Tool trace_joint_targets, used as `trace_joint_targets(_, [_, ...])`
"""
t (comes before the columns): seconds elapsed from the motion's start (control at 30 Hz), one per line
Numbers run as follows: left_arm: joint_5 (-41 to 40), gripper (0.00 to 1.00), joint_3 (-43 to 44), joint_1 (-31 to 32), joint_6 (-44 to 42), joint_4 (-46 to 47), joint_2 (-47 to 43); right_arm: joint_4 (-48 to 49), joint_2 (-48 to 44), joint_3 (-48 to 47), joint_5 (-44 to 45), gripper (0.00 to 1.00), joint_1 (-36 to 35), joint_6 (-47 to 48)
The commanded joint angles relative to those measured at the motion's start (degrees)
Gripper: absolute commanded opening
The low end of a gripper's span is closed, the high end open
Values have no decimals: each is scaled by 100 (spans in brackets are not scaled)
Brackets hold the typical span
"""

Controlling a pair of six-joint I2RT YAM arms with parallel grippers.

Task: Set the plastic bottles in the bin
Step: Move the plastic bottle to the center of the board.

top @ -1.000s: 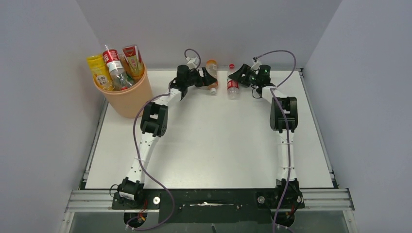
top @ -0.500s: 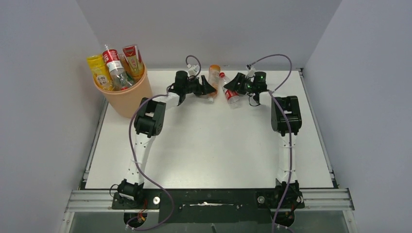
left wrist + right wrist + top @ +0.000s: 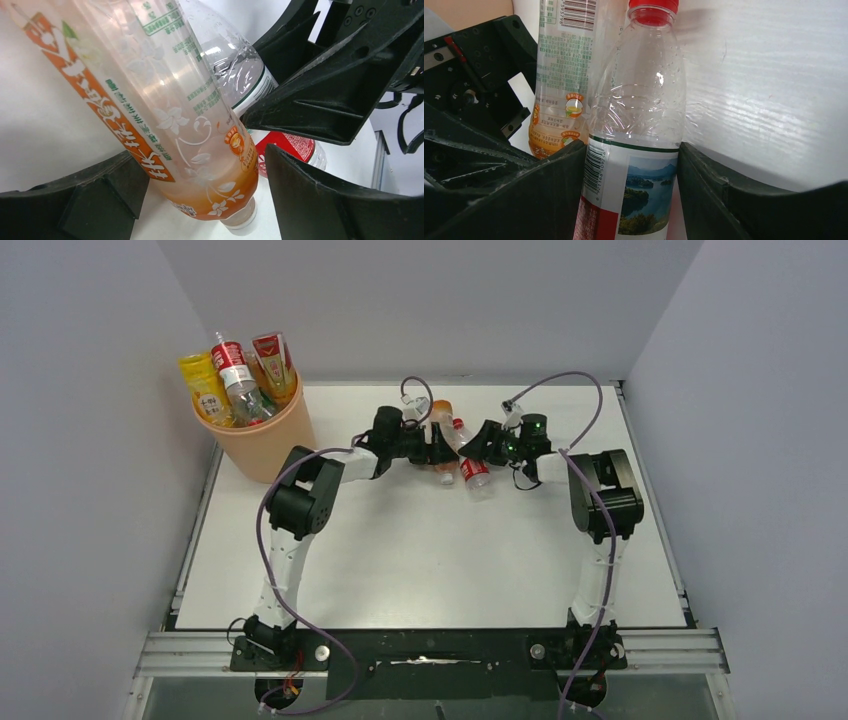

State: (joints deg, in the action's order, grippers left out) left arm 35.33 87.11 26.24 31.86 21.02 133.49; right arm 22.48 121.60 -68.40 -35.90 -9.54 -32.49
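My right gripper pinches the red-cap bottle at its label, near 12 o'clock on the table. My left gripper is spread around the orange bottle beside it. Both look light, squashy and slippery, so I'd grab the middle. The bin is at 10 o'clock.

Bright even light, faint shadows, glints on clear bottle, sheen on table

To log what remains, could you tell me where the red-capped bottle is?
In the top view, the red-capped bottle is at the table's far middle, inside the right claw, beside the orange-label bottle on its left.
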Motion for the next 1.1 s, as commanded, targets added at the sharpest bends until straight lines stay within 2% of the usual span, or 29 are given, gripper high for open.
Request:
trace_joint_targets(0.0, [-202, 83, -287, 250, -183, -88, -610, -181, -330, 379, 55, 61, -142, 277])
trace_joint_targets(0.53, [-501, 85, -1428, 709, -356, -310, -1554, -583, -1145, 1148, 407, 61, -467, 357])
trace_joint_targets(0.83, [-814, 85, -2168, 1020, -234, -156, -2124, -1027, -1864, 1652, 848, 61, -522, 410])
trace_joint_targets(1.07, [-1186, 85, -2509, 1214, -145, -399, -2572, -1377, -2510, 2173, 1401, 62, -528, 439])
